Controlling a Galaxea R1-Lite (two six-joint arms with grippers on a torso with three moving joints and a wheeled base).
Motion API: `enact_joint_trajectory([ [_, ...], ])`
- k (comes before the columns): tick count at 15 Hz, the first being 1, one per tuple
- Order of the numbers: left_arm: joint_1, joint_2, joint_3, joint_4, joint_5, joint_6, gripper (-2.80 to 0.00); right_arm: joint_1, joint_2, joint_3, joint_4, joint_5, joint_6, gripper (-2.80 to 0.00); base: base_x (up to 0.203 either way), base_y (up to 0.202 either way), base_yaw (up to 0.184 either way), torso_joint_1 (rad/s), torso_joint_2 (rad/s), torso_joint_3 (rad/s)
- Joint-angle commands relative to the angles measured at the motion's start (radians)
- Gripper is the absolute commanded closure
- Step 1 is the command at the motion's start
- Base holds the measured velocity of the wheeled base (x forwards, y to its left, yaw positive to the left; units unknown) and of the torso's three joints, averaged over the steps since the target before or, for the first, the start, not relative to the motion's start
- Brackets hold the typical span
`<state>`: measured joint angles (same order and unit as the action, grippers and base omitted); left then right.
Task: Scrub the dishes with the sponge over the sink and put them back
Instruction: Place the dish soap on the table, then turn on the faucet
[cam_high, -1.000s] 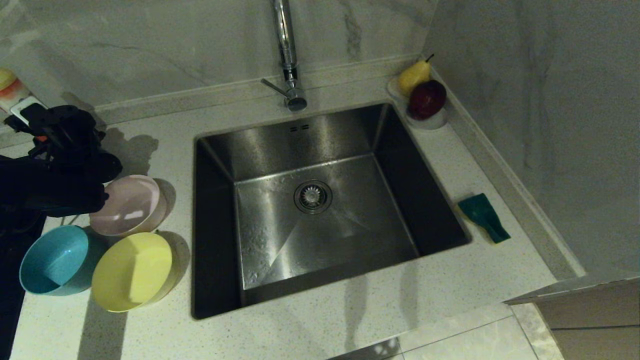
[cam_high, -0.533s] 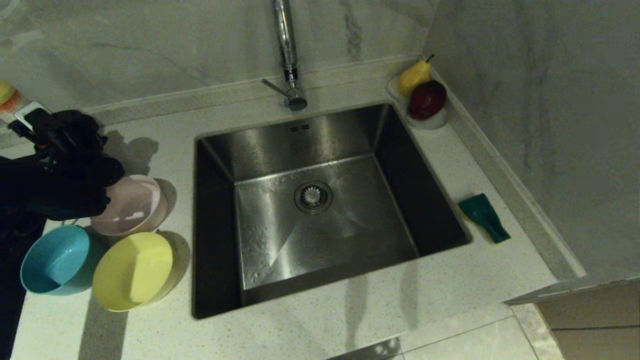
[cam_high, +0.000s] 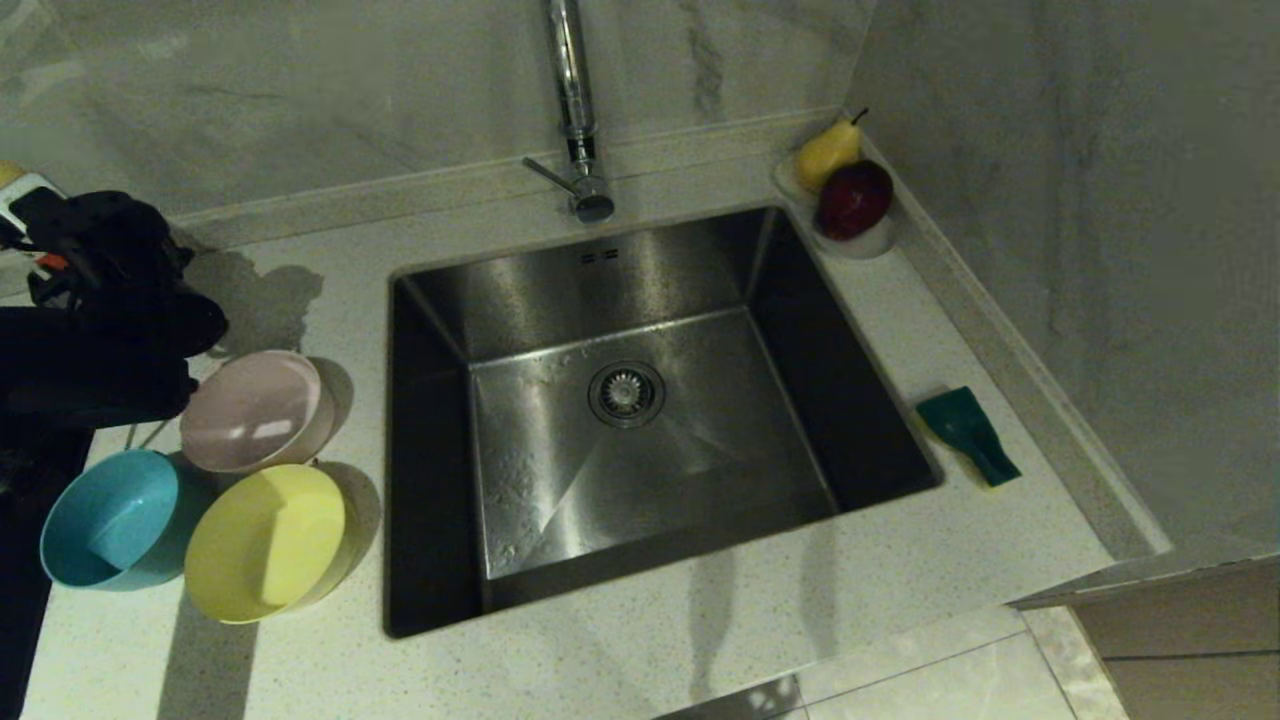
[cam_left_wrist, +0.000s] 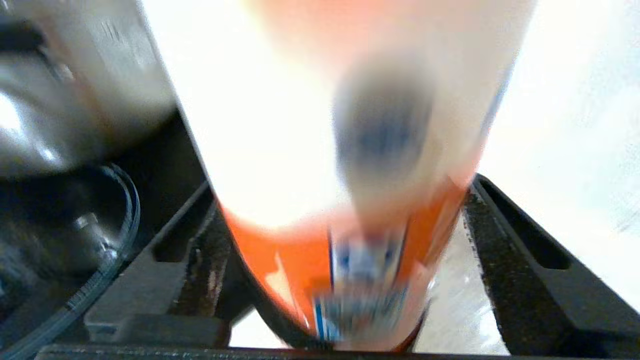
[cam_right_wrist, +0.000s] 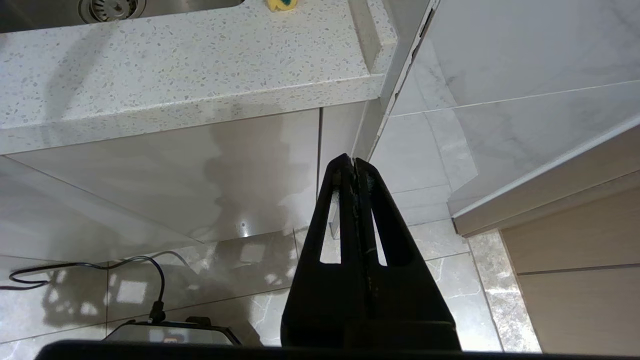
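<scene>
Three bowls stand on the counter left of the sink (cam_high: 600, 270): pink (cam_high: 255, 410), blue (cam_high: 112, 518), yellow (cam_high: 268, 540). The sponge (cam_high: 968, 432) lies green face up on the counter right of the sink, and its edge also shows in the right wrist view (cam_right_wrist: 281, 4). My left gripper (cam_high: 40, 215) is at the far left, behind the pink bowl. In its wrist view the left gripper (cam_left_wrist: 342, 185) is open around a white and orange bottle (cam_left_wrist: 280, 250), with gaps on both sides. My right gripper (cam_right_wrist: 354, 162) hangs shut and empty out past the counter's front edge.
A chrome tap (cam_high: 572, 100) rises behind the sink. A clear dish with a pear and an apple (cam_high: 850, 200) sits in the back right corner. A black hob (cam_high: 20, 500) borders the bowls on the left. A metal pot (cam_left_wrist: 50, 125) stands beside the bottle.
The left gripper's jaws have spread wider around the bottle, and the hand has drawn back up and to the left, uncovering more of the pink bowl. The right arm has kept still.
</scene>
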<state>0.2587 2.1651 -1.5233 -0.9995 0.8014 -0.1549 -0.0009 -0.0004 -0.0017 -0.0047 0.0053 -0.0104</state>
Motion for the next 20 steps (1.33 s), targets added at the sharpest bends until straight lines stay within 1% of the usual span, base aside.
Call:
enact_joint_trajectory([
  [1,0.002,-0.122,0.011,0.013,0.0,-0.001,-2.8,0.001,0.0,0.0,-0.001,0.001,0.0,0.0,0.0,0.0,0.0,0.0,0.0,0.0],
  [3,0.002,-0.227,0.016,0.079,-0.002,-0.003,-2.8,0.001,0.0,0.0,0.0,0.001,0.0,0.0,0.0,0.0,0.0,0.0,0.0,0.0],
  [7,0.002,-0.475,0.07,0.212,-0.018,-0.004,-2.8,0.001,0.0,0.0,0.0,0.001,0.0,0.0,0.0,0.0,0.0,0.0,0.0,0.0],
  [8,0.002,-0.534,0.082,0.256,-0.024,-0.004,0.0,0.001,0.0,0.0,0.0,0.001,0.0,0.0,0.0,0.0,0.0,0.0,0.0,0.0],
  [10,0.002,-0.657,0.095,0.327,-0.052,-0.004,0.0,0.001,0.0,0.0,0.0,0.001,0.0,0.0,0.0,0.0,0.0,0.0,0.0,0.0],
  [12,0.002,-0.795,0.112,0.423,-0.106,-0.001,0.0,0.001,0.0,0.0,0.0,0.001,0.0,0.0,0.0,0.0,0.0,0.0,0.0,0.0],
  [13,0.001,-0.867,0.122,0.518,-0.146,0.0,0.0,0.001,0.0,0.0,0.0,0.001,0.0,0.0,0.0,0.0,0.0,0.0,0.0,0.0],
  [14,0.001,-0.935,0.136,0.645,-0.192,-0.001,0.0,0.001,0.0,0.0,-0.001,0.001,0.0,0.0,0.0,0.0,0.0,0.0,0.0,0.0],
  [15,0.0,-1.008,0.156,0.81,-0.258,-0.002,0.0,0.0,0.0,0.0,0.0,0.001,0.0,0.0,0.0,0.0,0.0,0.0,0.0,0.0],
  [16,-0.001,-1.081,0.178,0.961,-0.347,-0.003,0.0,0.001,0.0,0.0,0.0,0.001,0.0,0.0,0.0,0.0,0.0,0.0,0.0,0.0],
  [17,-0.002,-1.142,0.2,1.075,-0.429,-0.004,0.0,0.001,0.0,0.0,0.0,0.001,0.0,0.0,0.0,0.0,0.0,0.0,0.0,0.0],
  [18,-0.002,-1.207,0.223,1.174,-0.499,-0.004,0.0,0.001,0.0,0.0,0.0,0.001,0.0,0.0,0.0,0.0,0.0,0.0,0.0,0.0],
  [19,-0.005,-1.267,0.251,1.253,-0.549,-0.003,0.0,0.001,0.0,0.0,0.0,0.001,0.0,0.0,0.0,0.0,0.0,0.0,0.0,0.0],
  [20,-0.024,-1.321,0.29,1.311,-0.581,-0.002,0.0,0.001,0.0,0.0,0.0,0.001,0.0,0.0,0.0,0.0,0.0,0.0,0.0,0.0],
])
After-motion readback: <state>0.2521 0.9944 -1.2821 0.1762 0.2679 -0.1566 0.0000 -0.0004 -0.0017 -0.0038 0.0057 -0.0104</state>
